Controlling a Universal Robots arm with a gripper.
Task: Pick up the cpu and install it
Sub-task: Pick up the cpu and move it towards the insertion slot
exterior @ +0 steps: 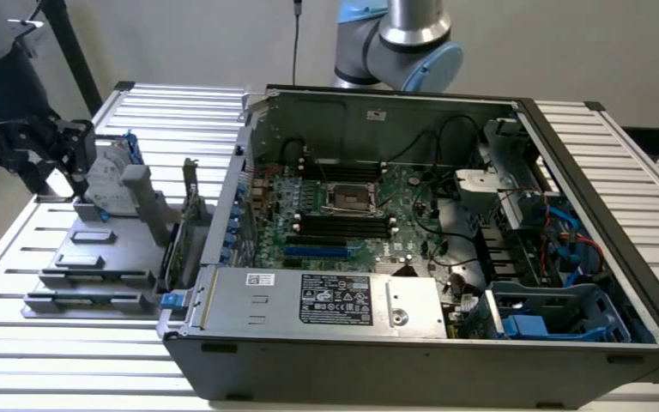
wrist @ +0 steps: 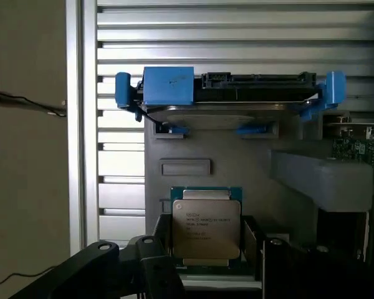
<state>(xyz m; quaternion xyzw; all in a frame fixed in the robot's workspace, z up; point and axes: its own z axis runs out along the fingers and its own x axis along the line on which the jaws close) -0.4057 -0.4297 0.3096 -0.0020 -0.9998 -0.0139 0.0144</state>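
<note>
The cpu [wrist: 206,227], a small flat square chip with a silver top and printed text, is held above the grey parts fixture [wrist: 255,180]. In the wrist view it sits between my two black fingers [wrist: 159,246], framed on both sides. My gripper [wrist: 207,252] is closed on the cpu. In the exterior view the gripper [exterior: 64,182] hangs over the back of the fixture [exterior: 89,283] at the exterior view's left. Inside the open computer case [exterior: 421,343], the motherboard's empty socket [exterior: 349,199] shows.
A silver hard drive in a blue frame [wrist: 227,103] stands on the fixture just beyond the cpu. A green card [wrist: 352,149] and a grey block [wrist: 324,177] rise beside it. The power supply box [exterior: 323,300] fills the case's front. Slatted metal table [exterior: 66,352] all around.
</note>
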